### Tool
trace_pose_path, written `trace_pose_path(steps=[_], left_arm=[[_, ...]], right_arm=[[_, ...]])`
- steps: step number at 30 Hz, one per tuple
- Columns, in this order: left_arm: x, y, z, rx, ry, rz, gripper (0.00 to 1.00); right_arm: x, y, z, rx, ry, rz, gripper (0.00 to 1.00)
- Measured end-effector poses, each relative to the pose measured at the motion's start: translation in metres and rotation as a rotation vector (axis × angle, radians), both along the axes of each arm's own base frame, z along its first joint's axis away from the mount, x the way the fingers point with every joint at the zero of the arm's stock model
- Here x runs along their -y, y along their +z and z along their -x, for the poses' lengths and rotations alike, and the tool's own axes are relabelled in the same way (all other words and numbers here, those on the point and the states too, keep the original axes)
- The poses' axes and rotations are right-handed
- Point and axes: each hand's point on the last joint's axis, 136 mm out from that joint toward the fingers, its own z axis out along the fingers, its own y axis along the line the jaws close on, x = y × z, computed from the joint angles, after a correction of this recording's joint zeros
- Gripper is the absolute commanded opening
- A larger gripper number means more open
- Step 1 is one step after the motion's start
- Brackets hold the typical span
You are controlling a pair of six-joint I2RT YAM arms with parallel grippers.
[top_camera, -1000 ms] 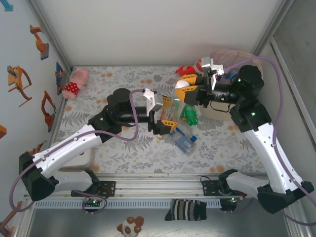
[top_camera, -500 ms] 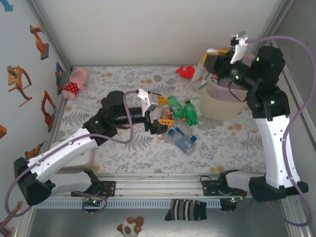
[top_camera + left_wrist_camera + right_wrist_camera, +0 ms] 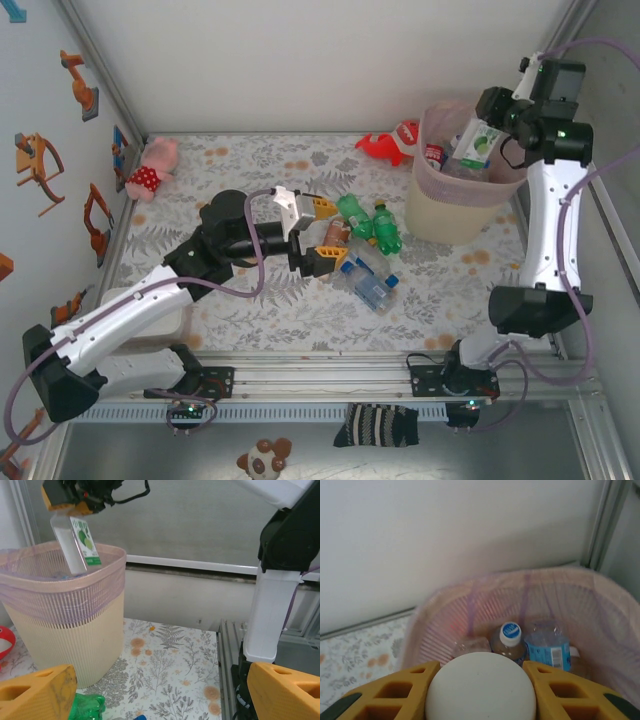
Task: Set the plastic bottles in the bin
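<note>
Right jaws swung over bin, gripping lime-label bottle, wrist sees binned bottles, left jaws spread

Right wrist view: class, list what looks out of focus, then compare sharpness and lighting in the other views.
Right wrist view: the held bottle and right tool sit nearest and look sharp; the bin rim and cloth look softest; the blue-capped bottle in the bin is slightly crisper. Left wrist view: the left tool, bin and floral cloth are sharp. Top external view: even, diffuse light, faint shadows, no glare.
</note>
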Motion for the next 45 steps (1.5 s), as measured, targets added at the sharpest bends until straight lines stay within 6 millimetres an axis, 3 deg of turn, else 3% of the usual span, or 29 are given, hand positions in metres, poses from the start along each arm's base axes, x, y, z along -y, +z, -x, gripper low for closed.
trace_pose_path(steps=[18, 21, 33, 39, 45], left_arm=[[-0.005, -0.005, -0.002, -0.002, 0.023, -0.006, 0.88], [-0.005, -0.005, -0.003, 0.0, 0.031, -0.004, 0.88], [-0.008, -0.006, -0.006, -0.001, 0.058, -0.01, 0.88], [-0.011, -0.006, -0.007, 0.001, 0.073, -0.008, 0.88], [-0.011, -0.007, -0.008, -0.003, 0.083, -0.008, 0.88]], right_arm=[[0.007, -0.143, -0.031, -0.359, 0.023, -0.028, 0.3], [0.005, -0.158, -0.036, -0.388, 0.036, -0.042, 0.33], [0.005, -0.169, -0.047, -0.4, 0.06, -0.033, 0.57], [0.005, -0.157, -0.042, -0.404, 0.068, -0.019, 0.7], [0.004, -0.137, -0.029, -0.38, 0.073, -0.01, 0.7]])
